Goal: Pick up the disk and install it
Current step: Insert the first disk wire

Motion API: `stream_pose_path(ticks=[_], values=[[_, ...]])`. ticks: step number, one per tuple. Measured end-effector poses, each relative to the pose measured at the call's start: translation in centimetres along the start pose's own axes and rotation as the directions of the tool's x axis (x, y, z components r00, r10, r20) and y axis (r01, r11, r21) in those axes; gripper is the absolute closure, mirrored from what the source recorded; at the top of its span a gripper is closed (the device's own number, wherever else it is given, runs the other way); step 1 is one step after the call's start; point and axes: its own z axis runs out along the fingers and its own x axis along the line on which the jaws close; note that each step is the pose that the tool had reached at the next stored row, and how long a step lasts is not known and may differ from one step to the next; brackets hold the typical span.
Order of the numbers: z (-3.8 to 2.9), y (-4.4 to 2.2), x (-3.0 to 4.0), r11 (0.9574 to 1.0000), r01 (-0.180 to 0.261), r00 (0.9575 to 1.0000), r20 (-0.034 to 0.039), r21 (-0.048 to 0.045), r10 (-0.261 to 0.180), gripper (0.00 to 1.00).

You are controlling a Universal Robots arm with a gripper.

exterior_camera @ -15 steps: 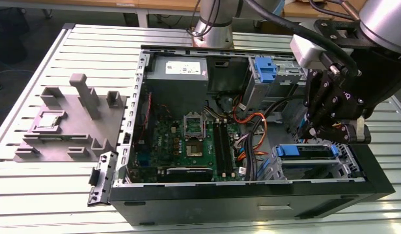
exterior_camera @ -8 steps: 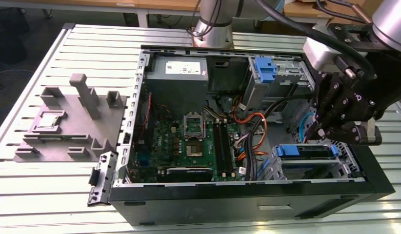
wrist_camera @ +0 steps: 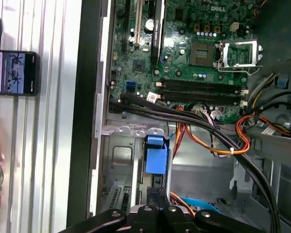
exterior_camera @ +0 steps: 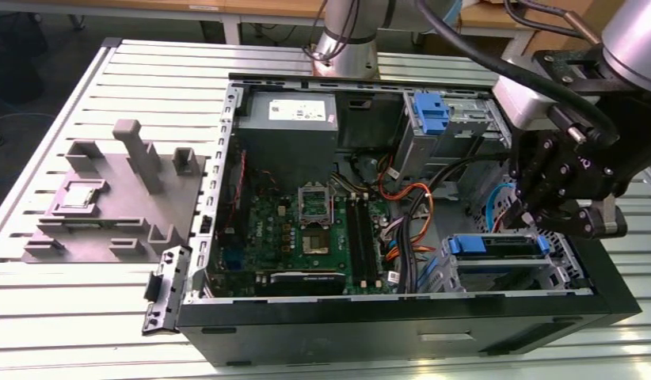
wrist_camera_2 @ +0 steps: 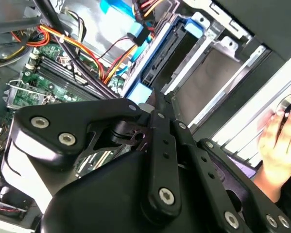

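The open computer case [exterior_camera: 410, 317] lies on the slatted table [exterior_camera: 82, 317] with its motherboard [exterior_camera: 304, 229] exposed, and the gripper [exterior_camera: 563, 226] hangs over the drive cage [exterior_camera: 500, 273] at the exterior view's right, near side. The disk [exterior_camera: 498, 245] sits in that cage beneath the gripper, its blue carrier front facing up and its long axis apparently running left to right across the cage, though most of its body is hidden. The work seems to be at the seating stage. Whether the jaws grip the carrier or merely press close to it cannot be told. A person's hand [wrist_camera_2: 276, 141] rests beside the case in the second wrist view.
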Motion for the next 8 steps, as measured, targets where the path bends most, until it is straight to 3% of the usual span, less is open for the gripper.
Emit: stream_pose_path(ticks=[8], values=[[0.05,-1.54,-0.58,1.0000,0.000,1.0000,-0.0020,0.0001,0.000,0.90]])
